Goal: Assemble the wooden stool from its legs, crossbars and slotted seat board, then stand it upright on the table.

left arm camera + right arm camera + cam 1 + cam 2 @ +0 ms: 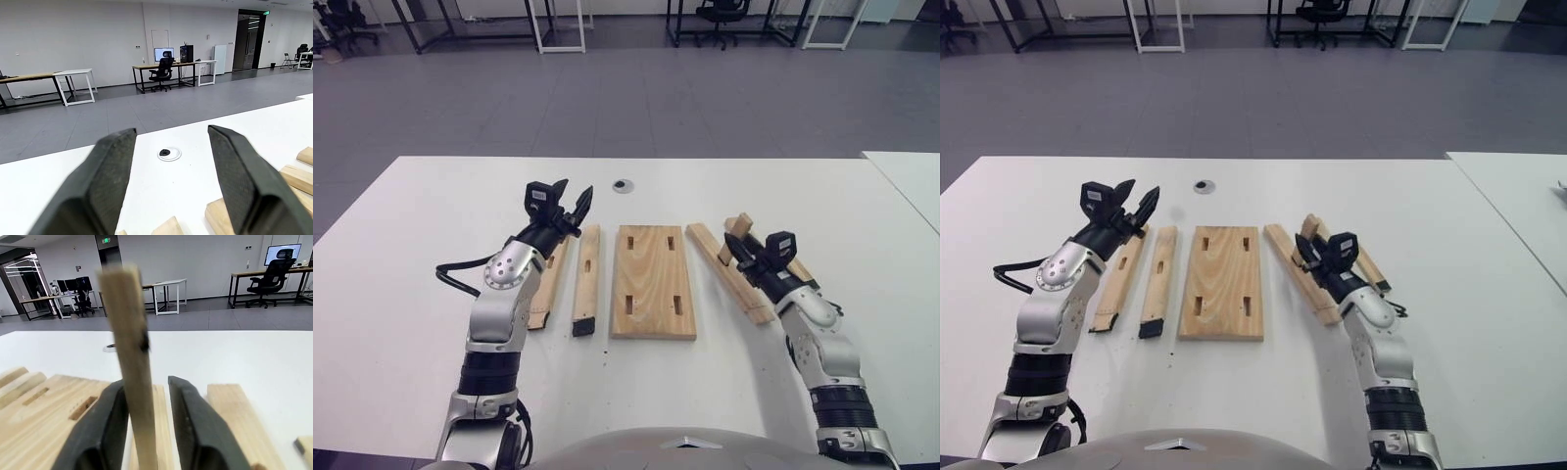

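The slotted seat board point(653, 281) lies flat mid-table. Two wooden legs point(587, 277) point(551, 282) lie side by side to its left. My left gripper point(563, 204) hovers open over their far ends, nothing between its fingers point(93, 196). Right of the board lies another long leg point(729, 272). My right gripper point(736, 250) is part open around a short wooden crossbar point(129, 352), which sticks up tilted between its fingers point(190, 426). Another wooden piece point(798, 269) lies partly hidden under that arm.
A round grommet point(624, 185) sits in the table beyond the board. A second white table point(911, 181) stands at the far right. Desks and office chairs stand far off across the grey floor.
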{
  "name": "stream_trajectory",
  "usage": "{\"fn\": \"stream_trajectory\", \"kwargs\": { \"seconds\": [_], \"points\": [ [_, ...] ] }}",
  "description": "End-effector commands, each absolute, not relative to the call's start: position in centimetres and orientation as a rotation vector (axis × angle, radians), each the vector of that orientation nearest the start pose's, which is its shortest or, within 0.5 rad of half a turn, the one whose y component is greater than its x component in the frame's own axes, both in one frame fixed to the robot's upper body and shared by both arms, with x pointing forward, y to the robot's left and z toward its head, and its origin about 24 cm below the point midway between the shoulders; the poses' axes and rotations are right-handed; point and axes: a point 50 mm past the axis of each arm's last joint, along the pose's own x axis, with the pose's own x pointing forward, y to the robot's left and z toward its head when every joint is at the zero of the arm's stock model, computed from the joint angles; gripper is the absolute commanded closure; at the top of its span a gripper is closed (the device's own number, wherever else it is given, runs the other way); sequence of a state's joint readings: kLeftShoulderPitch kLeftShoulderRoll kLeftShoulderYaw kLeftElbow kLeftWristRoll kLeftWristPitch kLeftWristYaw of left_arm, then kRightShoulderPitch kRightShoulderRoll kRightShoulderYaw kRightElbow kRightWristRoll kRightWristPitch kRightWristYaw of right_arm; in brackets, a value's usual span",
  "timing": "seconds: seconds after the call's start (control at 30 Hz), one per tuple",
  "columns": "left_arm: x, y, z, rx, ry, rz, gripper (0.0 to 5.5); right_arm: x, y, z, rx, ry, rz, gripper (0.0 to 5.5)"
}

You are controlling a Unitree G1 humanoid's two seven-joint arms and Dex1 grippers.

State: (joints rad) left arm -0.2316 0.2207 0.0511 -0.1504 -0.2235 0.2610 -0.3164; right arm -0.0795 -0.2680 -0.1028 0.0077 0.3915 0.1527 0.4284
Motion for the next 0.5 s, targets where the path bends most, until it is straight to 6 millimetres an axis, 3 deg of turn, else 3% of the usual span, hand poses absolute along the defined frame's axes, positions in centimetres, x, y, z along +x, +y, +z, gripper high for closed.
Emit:
{"fn": "stream_trajectory", "kwargs": {
  "seconds": [0.03, 0.13, 0.33, 0.5],
  "points": [
    [29.4, 16.9, 12.5, 0.048, -0.138, -0.35, 2.84, 26.9, -19.6, 7.1, 0.096, 0.097, 0.392, 3.37],
    [29.2, 16.6, 12.4, 0.048, -0.14, -0.353, 2.84, 26.1, -19.7, 5.6, 0.032, 0.287, 0.409, 2.71],
    [28.9, 16.2, 12.2, 0.062, -0.131, -0.363, 2.84, 24.7, -20.3, 5.4, -0.002, 0.443, 0.406, 1.53],
    [28.8, 15.9, 12.1, 0.081, -0.119, -0.374, 2.84, 23.9, -20.7, 4.4, -0.001, 0.584, 0.373, 1.53]
  ]
}}
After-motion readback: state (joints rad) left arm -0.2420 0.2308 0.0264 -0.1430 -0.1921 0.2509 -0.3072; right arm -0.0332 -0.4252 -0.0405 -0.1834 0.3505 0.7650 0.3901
